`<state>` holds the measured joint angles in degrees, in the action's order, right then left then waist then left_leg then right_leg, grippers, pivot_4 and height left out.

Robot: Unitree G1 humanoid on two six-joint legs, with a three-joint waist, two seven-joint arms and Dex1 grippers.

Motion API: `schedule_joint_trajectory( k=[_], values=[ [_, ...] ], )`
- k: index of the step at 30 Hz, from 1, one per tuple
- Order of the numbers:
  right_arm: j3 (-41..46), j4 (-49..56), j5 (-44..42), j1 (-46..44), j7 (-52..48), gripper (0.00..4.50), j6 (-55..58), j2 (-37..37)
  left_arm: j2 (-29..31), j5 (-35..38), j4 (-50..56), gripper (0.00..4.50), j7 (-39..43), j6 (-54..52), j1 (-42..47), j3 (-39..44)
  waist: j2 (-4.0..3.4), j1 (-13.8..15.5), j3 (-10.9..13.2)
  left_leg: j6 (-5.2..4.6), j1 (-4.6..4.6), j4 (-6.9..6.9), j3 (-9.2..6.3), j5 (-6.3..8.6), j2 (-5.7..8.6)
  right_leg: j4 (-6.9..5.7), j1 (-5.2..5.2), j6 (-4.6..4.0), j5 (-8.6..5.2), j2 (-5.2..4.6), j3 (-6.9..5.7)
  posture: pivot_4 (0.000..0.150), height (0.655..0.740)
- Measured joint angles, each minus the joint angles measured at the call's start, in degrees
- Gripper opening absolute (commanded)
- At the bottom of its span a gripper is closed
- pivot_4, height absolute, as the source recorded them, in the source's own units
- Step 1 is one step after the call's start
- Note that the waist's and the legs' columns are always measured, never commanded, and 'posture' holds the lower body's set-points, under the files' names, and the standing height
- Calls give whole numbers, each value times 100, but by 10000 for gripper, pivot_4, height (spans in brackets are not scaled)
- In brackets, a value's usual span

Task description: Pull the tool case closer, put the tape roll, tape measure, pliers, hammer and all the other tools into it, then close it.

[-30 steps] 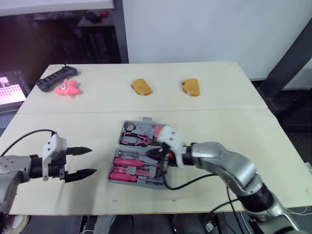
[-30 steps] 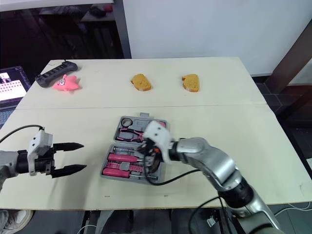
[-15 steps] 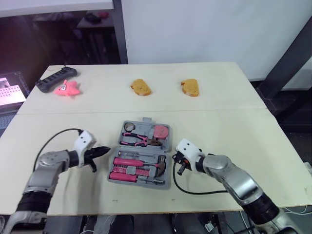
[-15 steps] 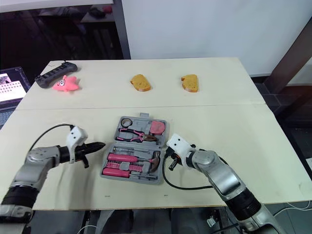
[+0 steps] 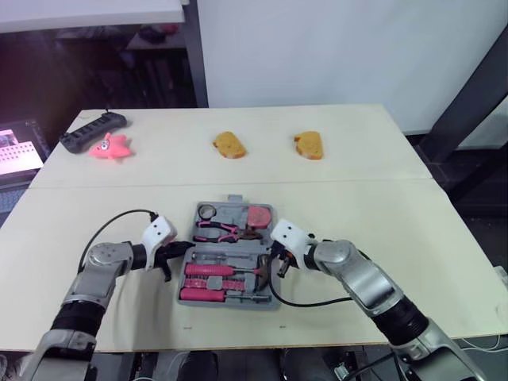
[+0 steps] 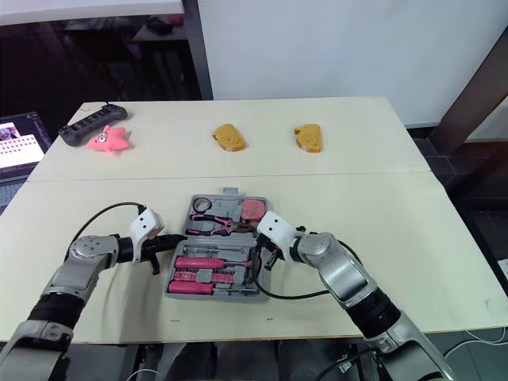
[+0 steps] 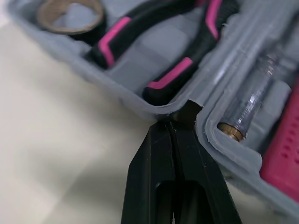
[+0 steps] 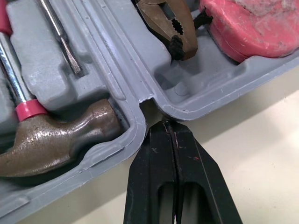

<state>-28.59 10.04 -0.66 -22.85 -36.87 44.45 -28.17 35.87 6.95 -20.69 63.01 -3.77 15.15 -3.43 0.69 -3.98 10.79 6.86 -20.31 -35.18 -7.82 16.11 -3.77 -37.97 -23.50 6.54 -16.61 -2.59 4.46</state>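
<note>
The grey tool case (image 5: 238, 201) lies open on the table's near middle. Its far half holds the tape roll (image 5: 208, 210), the pink-handled pliers (image 5: 222, 230) and the pink tape measure (image 5: 259, 216). Its near half holds the hammer (image 8: 56, 140) and pink screwdrivers (image 5: 208, 271). My left gripper (image 7: 180, 119) is shut, its tips against the hinge notch on the case's left edge. My right gripper (image 8: 168, 125) is shut too, with its tips at the hinge notch on the right edge. Neither holds anything.
Two bread pieces (image 5: 229, 144) (image 5: 309, 144) lie at the back of the table. A pink star toy (image 5: 109, 146) and a black power strip (image 5: 94, 128) sit at the back left. A laptop (image 5: 20, 151) stands off the left edge. Black cables trail from both wrists.
My left gripper has shut and moved right to the case's left edge. My right gripper has come out of the case and settled at its right edge.
</note>
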Motion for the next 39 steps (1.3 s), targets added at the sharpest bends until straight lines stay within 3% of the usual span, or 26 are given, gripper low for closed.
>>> schedule_joint_trajectory(
  k=[8, 14, 39],
  values=[
    [-231, 888, 166, 359, -206, 0, 546, -191, 370, 186, 1352, 344, 127, -388, -1165, 126, -1, -7, -1, -29, 0, 3, 2, 17, 0, 6, 1, 4, -6, -1, 0, 1500, 7400],
    [-298, 1497, 163, 652, -169, 0, 1221, -164, 440, 360, 1763, 344, 35, -449, -1749, 258, -1, 6, -2, -29, 3, -1, 3, 17, 0, 7, 5, 2, -7, -2, -1, 1500, 7400],
    [-198, 1722, 160, 781, 95, 0, 1694, -165, 155, 114, 1068, 344, 87, -206, -981, -1, -19, 180, -32, -15, 8, -9, 2, 9, 3, 13, 21, -16, -12, -5, -2, 1500, 7400]
  ],
)
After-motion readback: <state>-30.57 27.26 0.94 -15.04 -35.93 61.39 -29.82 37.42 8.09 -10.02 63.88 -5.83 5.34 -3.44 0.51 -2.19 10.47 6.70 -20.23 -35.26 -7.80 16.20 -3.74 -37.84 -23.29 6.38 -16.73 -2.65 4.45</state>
